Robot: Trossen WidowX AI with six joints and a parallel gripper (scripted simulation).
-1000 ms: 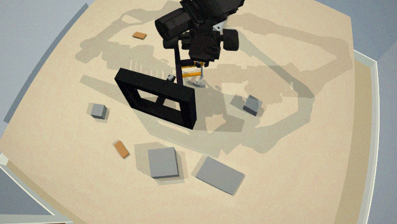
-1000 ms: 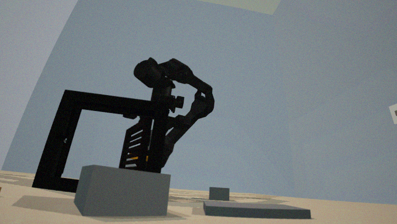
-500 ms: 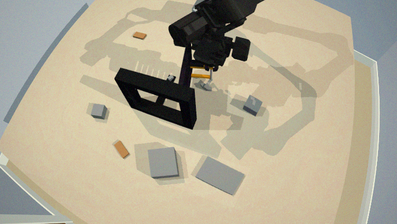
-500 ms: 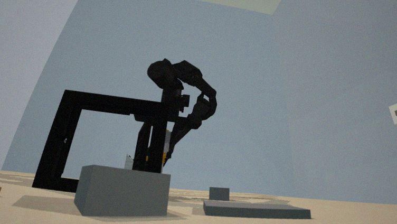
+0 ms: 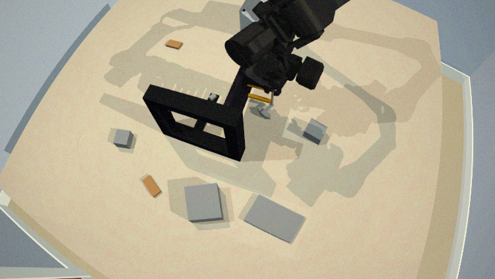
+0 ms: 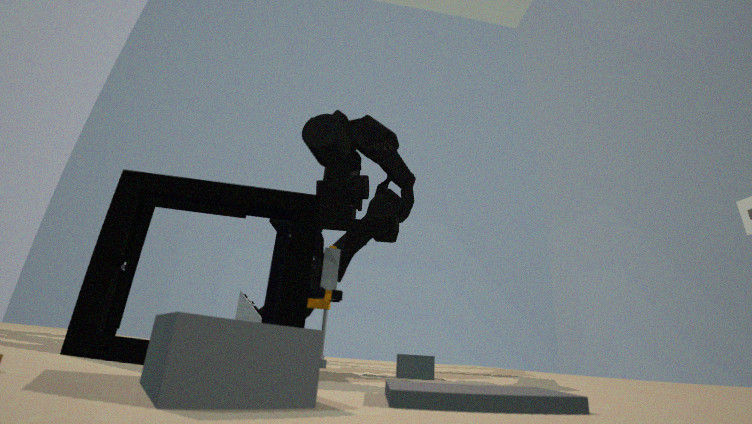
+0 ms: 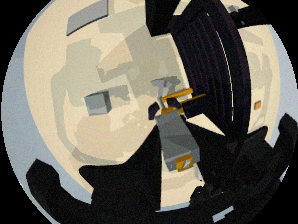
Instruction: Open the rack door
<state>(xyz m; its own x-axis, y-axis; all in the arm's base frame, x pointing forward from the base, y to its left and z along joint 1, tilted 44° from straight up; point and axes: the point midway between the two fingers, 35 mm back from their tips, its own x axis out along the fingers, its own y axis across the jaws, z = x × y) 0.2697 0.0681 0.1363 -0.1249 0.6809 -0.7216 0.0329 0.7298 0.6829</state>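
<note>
The black frame (image 5: 187, 105) (image 6: 226, 194) (image 7: 159, 17) stands upright with its opening uncovered. The dark slatted door (image 5: 235, 90) (image 6: 290, 268) (image 7: 212, 62) stands swung out from the frame's right post, seen nearly edge-on in the exterior view; its exact angle cannot be read. The grey upright handle (image 6: 330, 267) (image 7: 179, 140), with orange brackets, stands at the door's free side. My gripper (image 6: 329, 292) (image 7: 170, 128) points down and is shut on the handle. A thin grey rod (image 6: 324, 337) (image 7: 160, 92) hangs below it. The gripper body hides the handle in the top view.
A large grey block (image 5: 203, 202) (image 6: 236, 363) and a flat grey slab (image 5: 274, 218) (image 6: 487, 397) (image 7: 87, 17) lie before the frame. Small grey blocks stand left (image 5: 122, 138) and right (image 5: 314, 131) (image 6: 414, 367) (image 7: 97, 103). Orange pieces lie behind (image 5: 174, 43) and front left (image 5: 151, 185).
</note>
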